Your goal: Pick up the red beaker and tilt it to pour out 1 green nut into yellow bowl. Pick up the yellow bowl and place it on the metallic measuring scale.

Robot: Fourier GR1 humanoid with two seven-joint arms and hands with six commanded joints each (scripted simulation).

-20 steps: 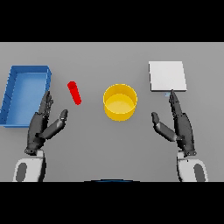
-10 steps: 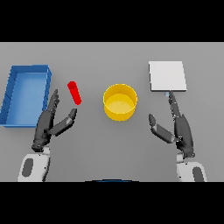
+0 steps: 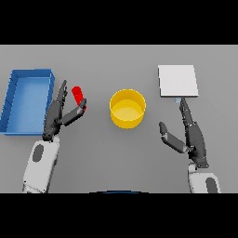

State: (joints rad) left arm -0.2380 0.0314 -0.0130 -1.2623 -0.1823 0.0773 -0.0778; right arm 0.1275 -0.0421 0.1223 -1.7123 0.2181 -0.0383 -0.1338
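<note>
A plain grey tabletop (image 3: 116, 153) fills the view, carrying a shallow blue rectangular tray (image 3: 27, 100) at the far left, a small red cylindrical beaker (image 3: 78, 95) just right of it, a round yellow bowl (image 3: 127, 108) in the middle and a flat square metallic measuring scale (image 3: 177, 81) at the upper right. Over the last second the left hand (image 3: 58, 116) has slid forward and to the right from its spot below the tray, and now sits around the beaker, fingers reaching up along its left side and the thumb angled across its lower end; the fingers are straight and spread, not yet closed, so I judge the grasp is about to happen but has not. The beaker has not shifted, nor has the bowl, which stands well apart from the scale. The right hand (image 3: 191, 137) rests open below the scale, barely moved. The thumb covers the beaker's lower end, so whether it actually touches cannot be told. The green nut is nowhere to be made out, presumably inside the beaker, and the bowl looks empty.
</note>
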